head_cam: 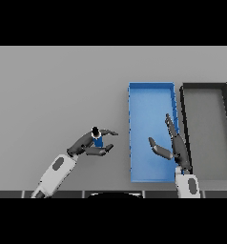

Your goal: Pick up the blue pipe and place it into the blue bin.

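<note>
— Where's the blue pipe [98,140]?
— Grasped in the left hand [89,144], over the grey tabletop [53,95], left of the blue bin [151,90]
— And the right hand [175,145]?
— Fingers relaxed, holding nothing, above the bin's right edge, beside a black bin [206,86]

grey table [53,86]; dark bin [206,133] at far right, open top, grey floor, long side running away from the viewer.

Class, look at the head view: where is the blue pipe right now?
The pipe sits left of centre, held in the left hand's fingers, just left of the blue bin.
</note>
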Tool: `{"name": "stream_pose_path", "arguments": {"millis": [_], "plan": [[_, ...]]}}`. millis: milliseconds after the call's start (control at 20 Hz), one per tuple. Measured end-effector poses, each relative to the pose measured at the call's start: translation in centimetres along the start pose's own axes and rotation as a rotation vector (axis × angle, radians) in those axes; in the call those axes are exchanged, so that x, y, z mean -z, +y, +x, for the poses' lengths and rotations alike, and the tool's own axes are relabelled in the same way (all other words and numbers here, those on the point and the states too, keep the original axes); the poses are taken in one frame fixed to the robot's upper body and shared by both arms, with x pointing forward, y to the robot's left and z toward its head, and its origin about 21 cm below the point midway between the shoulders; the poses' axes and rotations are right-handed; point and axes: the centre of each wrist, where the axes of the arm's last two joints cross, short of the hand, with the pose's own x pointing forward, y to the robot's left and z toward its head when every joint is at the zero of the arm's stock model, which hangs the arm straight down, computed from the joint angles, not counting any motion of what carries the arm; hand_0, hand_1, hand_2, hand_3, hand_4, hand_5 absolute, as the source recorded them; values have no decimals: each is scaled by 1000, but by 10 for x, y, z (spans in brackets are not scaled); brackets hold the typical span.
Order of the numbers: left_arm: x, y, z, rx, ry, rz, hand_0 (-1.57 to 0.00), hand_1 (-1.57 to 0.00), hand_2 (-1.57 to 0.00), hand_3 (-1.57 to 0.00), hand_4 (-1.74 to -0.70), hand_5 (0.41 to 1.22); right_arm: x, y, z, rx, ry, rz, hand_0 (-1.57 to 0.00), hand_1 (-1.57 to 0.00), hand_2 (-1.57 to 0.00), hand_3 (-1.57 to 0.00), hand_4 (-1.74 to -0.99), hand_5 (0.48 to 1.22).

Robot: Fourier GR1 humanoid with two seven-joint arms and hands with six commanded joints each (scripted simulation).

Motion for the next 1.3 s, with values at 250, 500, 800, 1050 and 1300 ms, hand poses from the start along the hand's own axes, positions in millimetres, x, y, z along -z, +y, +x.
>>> {"name": "stream_pose_path", "arguments": {"millis": [250,500,800,1050,1300], "plan": [[2,-16,-3,-42,-45,31,-1201,-1250,-1285,-1215,-1604,1092,3,2,-3,-15,1,0,1,1,1,1,-1260,614],[4,-22,5,24,-113,39,-1450,-1466,-1477,-1386,-1690,1179,7,-2,-2,-23,-4,10,1,1,1,1,-1245,621],[10,-26,49,26,-284,-6,-1539,-1543,-1546,-1441,-1720,1210,8,-1,-7,-42,28,5,1,1,1,1,-1221,631],[18,-29,81,38,-284,-57,-1561,-1562,-1563,-1445,-1726,1217,4,-4,-8,-36,-4,11,1,1,1,1,-1208,640],[17,-34,81,56,-259,-89,-1568,-1568,-1568,-1442,-1729,1219,-2,0,-7,-31,0,-19,1,1,1,1,-1177,629]]}}
